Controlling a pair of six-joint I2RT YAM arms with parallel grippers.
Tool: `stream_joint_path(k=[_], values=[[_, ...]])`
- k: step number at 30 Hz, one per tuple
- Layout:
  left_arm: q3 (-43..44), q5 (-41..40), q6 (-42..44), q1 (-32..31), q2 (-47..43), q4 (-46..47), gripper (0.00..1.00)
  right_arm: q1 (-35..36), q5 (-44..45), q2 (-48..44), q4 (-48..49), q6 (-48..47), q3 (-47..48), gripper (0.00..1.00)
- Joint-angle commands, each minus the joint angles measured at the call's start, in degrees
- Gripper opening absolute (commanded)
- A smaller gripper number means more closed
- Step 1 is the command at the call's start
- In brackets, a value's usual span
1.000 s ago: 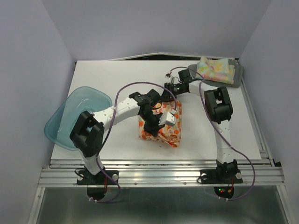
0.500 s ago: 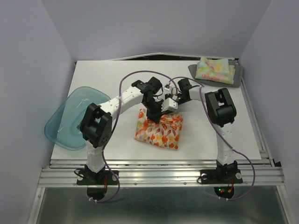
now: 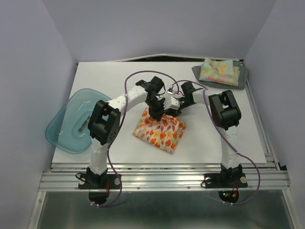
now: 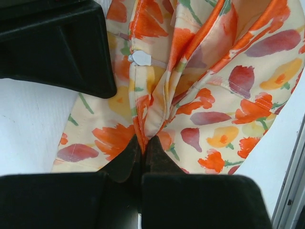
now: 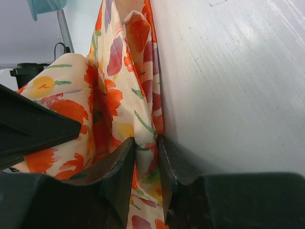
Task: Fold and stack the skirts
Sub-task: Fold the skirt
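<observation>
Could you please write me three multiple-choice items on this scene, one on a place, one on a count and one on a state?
1. Where does the pastel skirt lie?
A) on the grey tray at the table's far right corner
B) at the near left corner
C) in the middle

2. How many skirts show?
A) two
B) three
C) five

3. How is the left hand?
A) open in the air
B) shut with nothing in it
C) shut on the flowered skirt

Key:
1 A, since the top view shows it stacked on the grey tray there.
2 A, since only pastel and flowered are in view.
3 C, since the left wrist view shows it pinching a fold of that cloth.
</observation>
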Motion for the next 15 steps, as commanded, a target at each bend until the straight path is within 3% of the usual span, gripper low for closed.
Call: stream_joint_path(k=[1, 7, 10, 11, 12, 15], values=[[3.59, -0.59, 0.0, -0.4, -0.7, 2.26, 0.0, 1.21, 2.64, -0.07, -1.74, -2.34, -0.37, 0.32], [2.45, -2.96, 0.52, -0.58, -0.43, 5.86, 0.03, 1.21, 2.9, 1.69, -1.65, -1.73, 1.47, 0.33], [1.22, -4.71, 0.44, -0.67, -0.6, 7.44, 0.23, 1.21, 3.69, 1.69, -1.74, -1.73, 2.26, 0.33], [0.96, -4.98, 0.44, -0.58, -0.87, 7.62, 0.43, 1.21, 3.87, 1.77, -1.82, -1.64, 2.53, 0.33], [0.61, -5.24, 0.09, -0.58, -1.3, 8.75, 0.54, 1.21, 4.04, 1.78, -1.91, -2.07, 3.05, 0.34], [0.43, -6.91, -2.63, 0.21, -4.11, 12.26, 0.63, 1.21, 5.45, 2.48, -2.79, -3.04, 4.46, 0.34]])
